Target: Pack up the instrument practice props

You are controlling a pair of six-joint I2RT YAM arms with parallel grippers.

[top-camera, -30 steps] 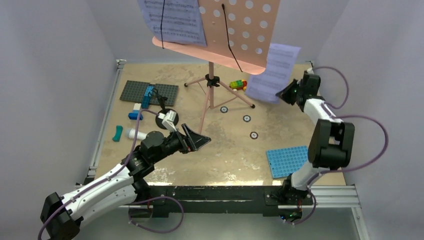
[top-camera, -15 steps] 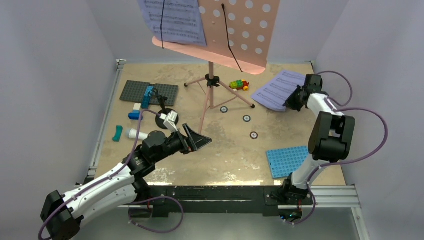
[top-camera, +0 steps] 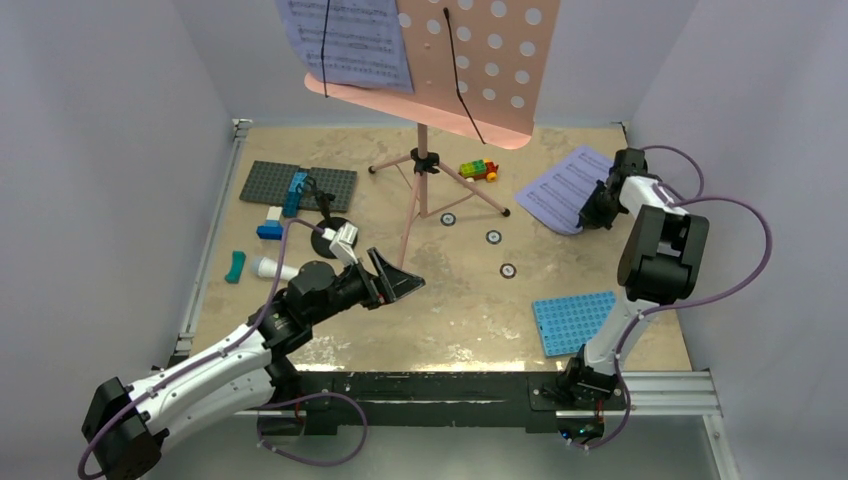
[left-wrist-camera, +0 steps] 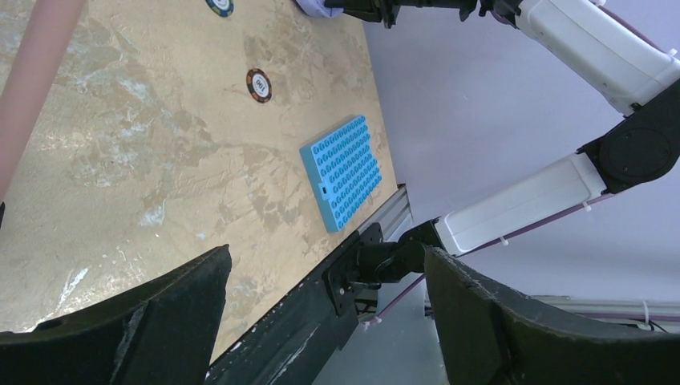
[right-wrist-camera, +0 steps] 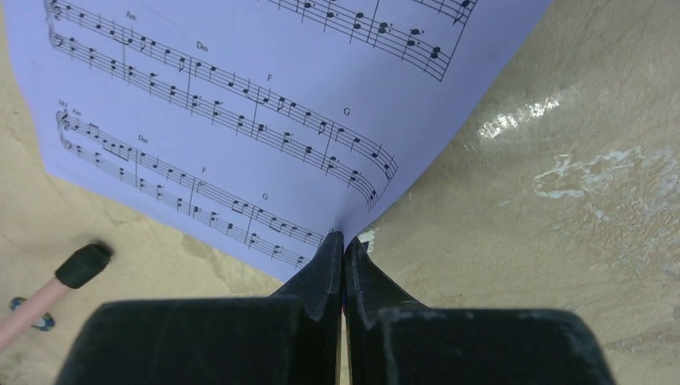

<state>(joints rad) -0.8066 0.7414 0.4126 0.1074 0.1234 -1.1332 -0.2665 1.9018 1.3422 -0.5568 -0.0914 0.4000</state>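
Early days. Right end effector (right-wrist-camera: 343,241) is clenched on the corner of one lavender sheet (top-camera: 558,187), far right, probably just touching the desk (top-camera: 450,320). The second sheet (top-camera: 345,40) is on the upright pink music stand (top-camera: 480,70). The microphone (top-camera: 268,267) and mic stand (top-camera: 322,205) are unpacked at left. Left end effector (left-wrist-camera: 325,257) is released and empty.

bright, soft, even light throughout, with only faint shadows. a white glare streak sits on the table (right-wrist-camera: 520,120) in the right wrist view.
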